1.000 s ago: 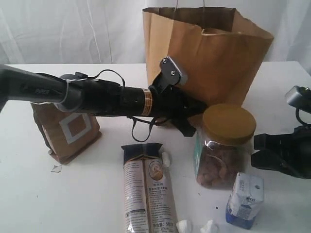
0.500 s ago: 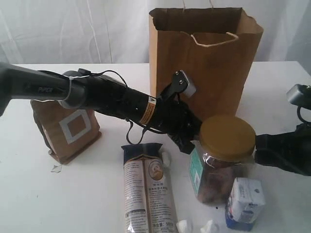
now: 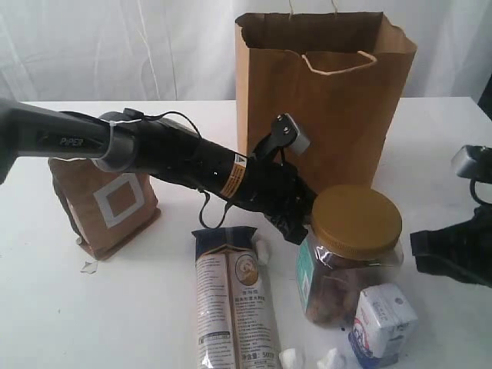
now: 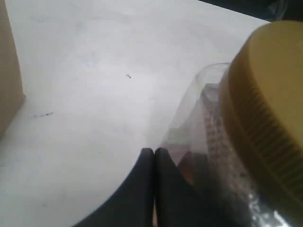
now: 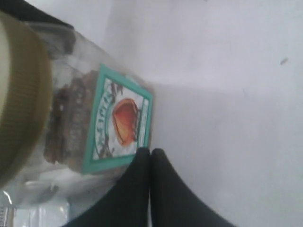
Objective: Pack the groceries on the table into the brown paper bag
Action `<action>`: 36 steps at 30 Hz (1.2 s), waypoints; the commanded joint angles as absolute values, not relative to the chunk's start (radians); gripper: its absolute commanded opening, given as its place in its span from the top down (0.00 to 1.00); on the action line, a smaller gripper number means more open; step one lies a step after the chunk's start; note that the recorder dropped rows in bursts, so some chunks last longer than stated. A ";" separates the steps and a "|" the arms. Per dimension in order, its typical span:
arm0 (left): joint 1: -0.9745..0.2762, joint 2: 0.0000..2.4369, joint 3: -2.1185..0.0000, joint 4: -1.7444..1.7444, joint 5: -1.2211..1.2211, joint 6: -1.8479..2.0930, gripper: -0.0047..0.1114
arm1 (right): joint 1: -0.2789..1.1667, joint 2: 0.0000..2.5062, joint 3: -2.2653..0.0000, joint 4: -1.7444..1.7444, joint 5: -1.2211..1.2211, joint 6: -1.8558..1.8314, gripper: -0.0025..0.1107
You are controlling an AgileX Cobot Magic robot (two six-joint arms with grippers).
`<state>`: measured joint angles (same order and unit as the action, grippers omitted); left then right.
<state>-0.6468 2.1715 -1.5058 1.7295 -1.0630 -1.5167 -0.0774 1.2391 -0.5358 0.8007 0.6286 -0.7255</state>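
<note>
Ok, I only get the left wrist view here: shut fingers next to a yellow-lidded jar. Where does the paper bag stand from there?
Observer: The brown paper bag stands upright with its top open, just behind the yellow-lidded nut jar as the exterior view sees it.
Operator: And the other arm?
Observer: The right gripper is on the jar's opposite side. Its fingers are shut, with the tips beside the green-framed label.
Operator: Anything else crowding the jar?
Observer: A small blue-white carton sits by the jar's base, on the side nearer the exterior camera. I cannot tell whether they touch.
</note>
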 commanded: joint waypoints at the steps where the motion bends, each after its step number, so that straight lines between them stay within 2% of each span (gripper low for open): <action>1: -0.651 2.164 -1.508 1.744 -1.091 -1.541 0.96 | -0.079 1.238 -0.490 0.738 0.693 -0.605 0.98; 6: -0.651 2.164 -1.508 1.744 -1.098 -1.541 0.96 | -0.066 1.238 -0.448 0.793 0.733 -0.625 0.98; 11: -0.651 2.164 -1.508 1.744 -1.098 -1.541 0.96 | 0.009 1.238 -0.397 1.055 0.716 -0.837 0.98; 16: -0.651 2.164 -1.508 1.744 -1.098 -1.541 0.96 | 0.040 1.238 -0.396 1.064 0.678 -0.839 0.98; 29: -0.661 2.164 -1.508 1.744 -1.166 -1.547 0.96 | 0.040 1.285 -0.400 1.116 0.311 -0.854 0.98; 36: -0.732 2.164 -1.508 1.744 -1.182 -1.511 0.96 | 0.040 1.390 -0.477 1.129 0.257 -0.915 0.98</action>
<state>-0.6722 2.1715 -1.5058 1.7386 -1.1062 -1.5303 0.0392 1.3516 -0.4342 1.0942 0.2644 -0.8875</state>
